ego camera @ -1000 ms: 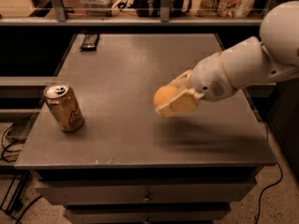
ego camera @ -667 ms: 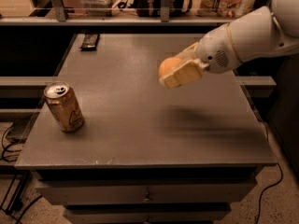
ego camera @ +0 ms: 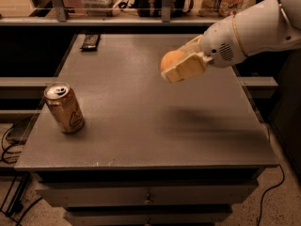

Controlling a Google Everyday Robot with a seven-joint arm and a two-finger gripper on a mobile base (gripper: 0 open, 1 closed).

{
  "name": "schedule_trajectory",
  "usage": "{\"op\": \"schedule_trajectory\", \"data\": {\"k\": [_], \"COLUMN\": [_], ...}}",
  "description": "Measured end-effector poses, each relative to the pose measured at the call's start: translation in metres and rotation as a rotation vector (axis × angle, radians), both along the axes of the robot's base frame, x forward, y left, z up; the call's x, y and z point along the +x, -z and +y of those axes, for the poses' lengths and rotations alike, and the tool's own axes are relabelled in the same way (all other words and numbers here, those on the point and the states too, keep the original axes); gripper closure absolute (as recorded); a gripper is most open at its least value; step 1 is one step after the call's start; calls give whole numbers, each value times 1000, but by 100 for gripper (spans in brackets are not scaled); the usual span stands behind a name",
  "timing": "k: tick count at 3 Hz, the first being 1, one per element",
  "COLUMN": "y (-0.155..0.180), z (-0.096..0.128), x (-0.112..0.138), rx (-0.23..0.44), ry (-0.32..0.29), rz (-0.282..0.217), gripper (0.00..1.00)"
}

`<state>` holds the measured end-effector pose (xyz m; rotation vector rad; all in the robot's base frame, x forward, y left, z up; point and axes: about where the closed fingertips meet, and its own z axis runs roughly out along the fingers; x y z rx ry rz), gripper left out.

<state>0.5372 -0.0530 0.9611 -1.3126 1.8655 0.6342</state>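
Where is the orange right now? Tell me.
In the camera view, the orange is gripped by the end effector, in the air above the right half of the table, far right of the soda can standing near the table's left edge.

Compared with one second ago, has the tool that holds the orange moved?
Yes. The tool, shut on the orange, has risen in the view, farther from the front edge of the table, while the can stands where it was.
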Motion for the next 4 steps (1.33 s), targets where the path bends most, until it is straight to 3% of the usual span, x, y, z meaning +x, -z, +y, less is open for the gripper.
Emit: {"op": "schedule_trajectory", "data": {"k": [1, 2, 3, 4], "y": [5, 16, 23, 27], "z": [7, 36, 65, 103], "x": [11, 50, 98, 148], "rx": [25, 81, 122, 144], "ry": [59, 156, 211, 218], "rz": [-10, -24, -55, -86], "gripper": [100, 100, 100, 100]}}
